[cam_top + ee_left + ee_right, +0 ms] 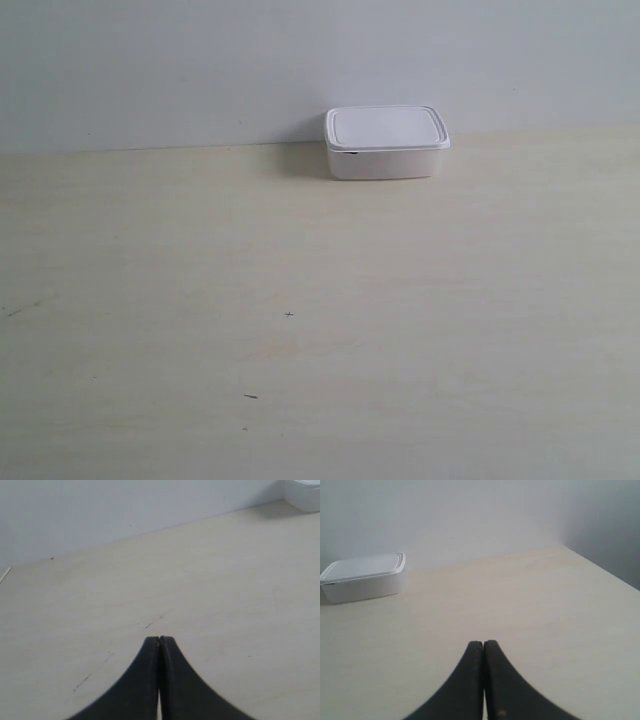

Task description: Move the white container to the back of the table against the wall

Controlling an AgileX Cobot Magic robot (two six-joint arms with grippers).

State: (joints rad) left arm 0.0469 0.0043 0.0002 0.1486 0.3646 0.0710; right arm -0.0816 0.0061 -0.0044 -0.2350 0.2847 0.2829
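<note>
Clenching, left pincer (159, 640): my two dark halves are pressed tip to tip with nothing between them, well above the bare bench (225, 580).
Right pincer (483, 644): likewise clenched on nothing, over open bench.
White container (386, 142): at the far edge of the bench, lid on, its back side at the wall (200, 70). I see no gap there, though the join is too fine for me to swear they touch.
Long axis: runs along the wall, with a broad side facing the open bench.
Direction from left pincer: ahead and well apart. Only one corner of the container (305, 492) shows at the rim of that view.
Direction from right pincer: ahead and off to one side, well apart, with the whole container (362, 577) in sight.
Nearer arm: the right, I judge, but not by much. Neither arm shows in the exterior view.
Progress: the container looks placed already, by my judgement.
Next move: if any, a gentle push on the broad side, square to the wall. A skewed push could turn it.
</note>
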